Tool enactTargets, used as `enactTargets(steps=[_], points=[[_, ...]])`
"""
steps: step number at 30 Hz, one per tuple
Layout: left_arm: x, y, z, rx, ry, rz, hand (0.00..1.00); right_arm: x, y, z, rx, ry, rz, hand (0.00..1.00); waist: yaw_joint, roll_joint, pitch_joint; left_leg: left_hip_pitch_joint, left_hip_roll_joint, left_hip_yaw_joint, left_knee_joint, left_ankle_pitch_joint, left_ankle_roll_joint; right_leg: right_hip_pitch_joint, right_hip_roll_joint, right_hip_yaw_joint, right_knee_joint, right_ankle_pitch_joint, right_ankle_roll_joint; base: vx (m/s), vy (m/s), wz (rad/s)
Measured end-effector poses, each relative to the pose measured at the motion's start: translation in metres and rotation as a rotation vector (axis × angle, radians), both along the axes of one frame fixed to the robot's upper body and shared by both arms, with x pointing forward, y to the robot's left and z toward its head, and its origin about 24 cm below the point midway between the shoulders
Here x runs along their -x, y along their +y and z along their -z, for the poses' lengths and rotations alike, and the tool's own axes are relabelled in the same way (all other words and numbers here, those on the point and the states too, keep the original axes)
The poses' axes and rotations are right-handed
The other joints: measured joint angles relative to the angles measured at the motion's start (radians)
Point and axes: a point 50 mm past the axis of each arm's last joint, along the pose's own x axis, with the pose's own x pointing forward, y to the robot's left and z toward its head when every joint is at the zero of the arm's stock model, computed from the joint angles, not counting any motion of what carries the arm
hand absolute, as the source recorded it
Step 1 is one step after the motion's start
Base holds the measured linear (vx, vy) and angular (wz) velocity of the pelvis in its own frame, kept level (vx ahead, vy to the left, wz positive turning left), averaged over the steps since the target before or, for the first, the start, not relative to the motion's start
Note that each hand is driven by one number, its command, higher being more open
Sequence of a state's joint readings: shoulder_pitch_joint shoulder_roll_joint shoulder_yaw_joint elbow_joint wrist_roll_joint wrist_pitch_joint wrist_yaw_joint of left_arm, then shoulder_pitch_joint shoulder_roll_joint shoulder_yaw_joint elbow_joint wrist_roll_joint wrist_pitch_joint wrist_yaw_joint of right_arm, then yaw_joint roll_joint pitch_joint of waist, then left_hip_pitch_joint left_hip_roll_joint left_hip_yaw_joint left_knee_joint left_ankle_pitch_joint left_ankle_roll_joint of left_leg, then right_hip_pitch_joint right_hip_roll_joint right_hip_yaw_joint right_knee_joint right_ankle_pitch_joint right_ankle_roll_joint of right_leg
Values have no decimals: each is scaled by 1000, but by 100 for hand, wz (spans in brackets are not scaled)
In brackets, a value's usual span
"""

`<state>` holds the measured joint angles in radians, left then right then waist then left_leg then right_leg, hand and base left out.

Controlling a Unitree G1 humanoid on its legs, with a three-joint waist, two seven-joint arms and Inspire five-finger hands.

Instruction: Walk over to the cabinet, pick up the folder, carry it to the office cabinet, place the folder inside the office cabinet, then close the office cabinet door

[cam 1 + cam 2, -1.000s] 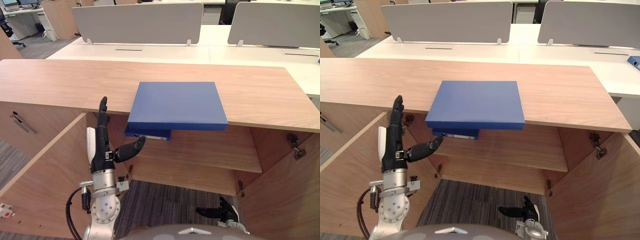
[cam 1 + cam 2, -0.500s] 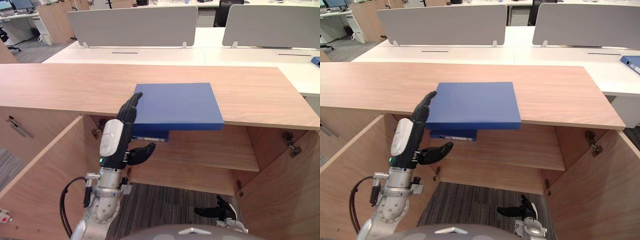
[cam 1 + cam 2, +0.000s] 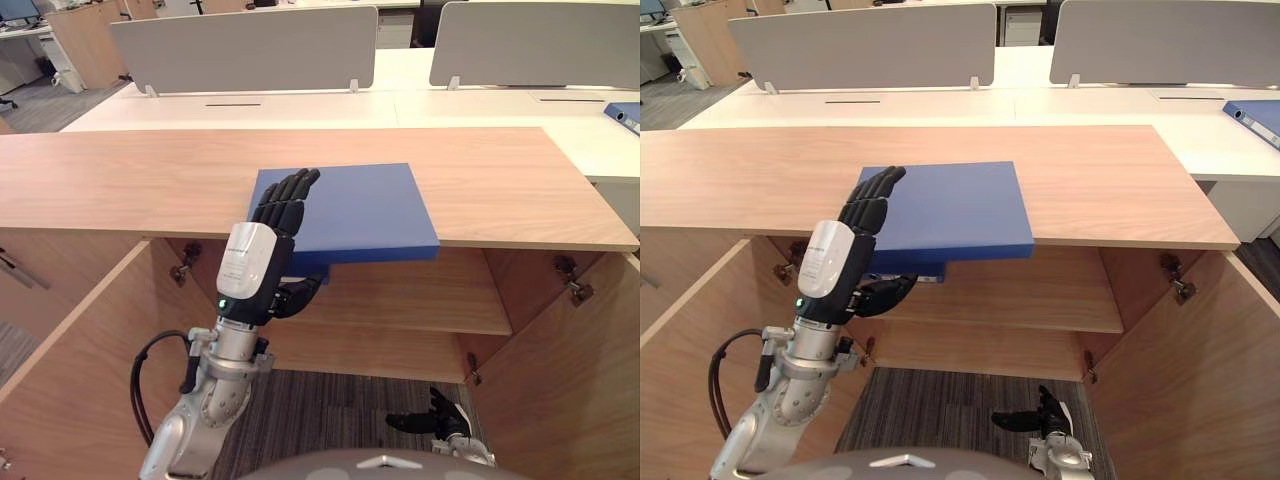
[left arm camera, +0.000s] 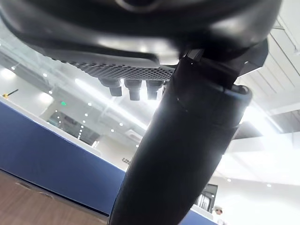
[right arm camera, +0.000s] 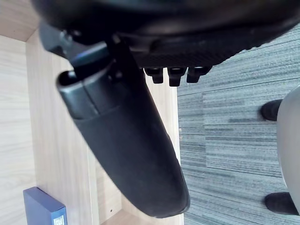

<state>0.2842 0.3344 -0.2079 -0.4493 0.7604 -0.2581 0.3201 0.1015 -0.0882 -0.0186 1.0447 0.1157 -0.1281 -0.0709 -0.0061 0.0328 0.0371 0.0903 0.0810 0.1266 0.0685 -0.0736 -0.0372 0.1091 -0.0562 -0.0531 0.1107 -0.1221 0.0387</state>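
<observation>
At the cabinet's open front: left hand set over the folder's near-left corner.
Low by the floor, the right hand [image 3: 432, 418] hangs slack-fingered, well apart. The left hand [image 3: 255, 268] holds open fingers above the blue folder [image 3: 365, 205], thumb apart beneath its overhanging front edge. The folder extends right and away along the cabinet top [image 3: 120, 185], long axis unclear. Folders: three, with a second folder [image 5: 43, 207] shelved below and a third folder [image 3: 1252, 113] on the far desk.

Two blue folders [image 3: 950, 205], perhaps three; two dividers [image 3: 860, 45]
</observation>
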Motion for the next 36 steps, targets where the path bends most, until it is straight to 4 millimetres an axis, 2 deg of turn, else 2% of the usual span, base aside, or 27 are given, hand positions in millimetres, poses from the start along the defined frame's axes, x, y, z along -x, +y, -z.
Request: enactTargets(steps=[10,16,22,23,34,36], points=[[-3,-2,0,-9,0,-33,100,1,0,0,-7,8,3,100,-2,2,-6,14,-1,16,-18,0,0,-1,0,16,-9,0,0,2,14,-5],[-9,3,4,-43,7,-89,100,3,-1,1,-21,15,37,100,-4,3,-12,32,-3,31,-39,0,-1,-1,1,33,-13,2,0,9,17,-9],[-18,24,29,-119,124,-204,100,6,-3,2,-19,28,39,100,-4,7,-25,64,-10,31,-80,3,2,16,-1,33,-38,4,-3,0,3,-1],[-18,25,30,-128,130,-210,0,6,-3,2,-19,28,39,100,-4,7,-26,65,-10,32,-83,3,2,16,-1,33,-40,4,-3,0,0,0],[-24,31,22,-219,71,-228,0,7,-5,2,-20,33,47,100,-6,7,-26,91,-16,33,-116,3,3,36,-5,35,-63,8,-5,19,12,0],[-23,32,20,-191,51,-231,0,8,-5,2,-19,34,48,100,-4,6,-26,94,-19,31,-116,3,3,39,-8,35,-63,9,-3,-37,9,2]])
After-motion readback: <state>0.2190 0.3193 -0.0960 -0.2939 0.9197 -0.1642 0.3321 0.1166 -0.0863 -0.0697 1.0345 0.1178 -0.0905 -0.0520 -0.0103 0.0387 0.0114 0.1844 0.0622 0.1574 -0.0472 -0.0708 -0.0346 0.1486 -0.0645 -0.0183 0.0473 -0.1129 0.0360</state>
